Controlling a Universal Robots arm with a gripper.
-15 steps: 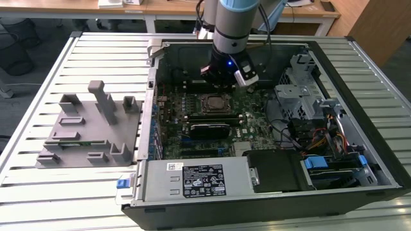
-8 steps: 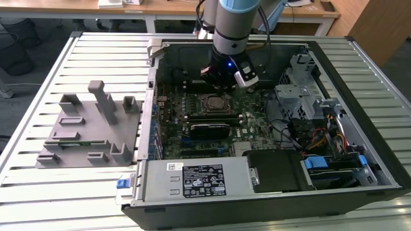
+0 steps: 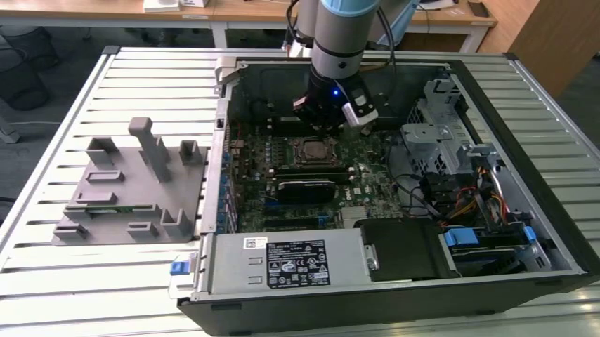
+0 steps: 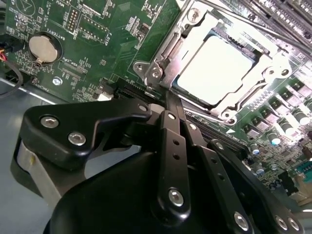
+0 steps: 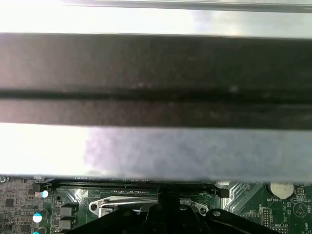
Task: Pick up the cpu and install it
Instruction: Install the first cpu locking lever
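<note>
The cpu (image 4: 219,68) lies flat in the motherboard socket, its silvery-white top framed by the metal retention frame (image 4: 161,63). My gripper (image 4: 171,100) is shut, and its thin black fingertips are pressed together with nothing between them. They hover at the socket frame's edge, just beside the cpu. In the exterior view my gripper (image 3: 324,128) hangs inside the open computer case, right above the socket (image 3: 314,150). In the first wrist view the gripper (image 5: 168,199) points at the socket frame (image 5: 122,204).
The green motherboard (image 4: 87,44) carries a coin battery (image 4: 43,48) and capacitors (image 4: 273,139). The case walls (image 3: 487,70), the drive cage (image 3: 440,133) and cables (image 3: 468,203) surround the arm. A grey fixture (image 3: 122,189) stands on the slatted table (image 3: 56,281) at the exterior view's left.
</note>
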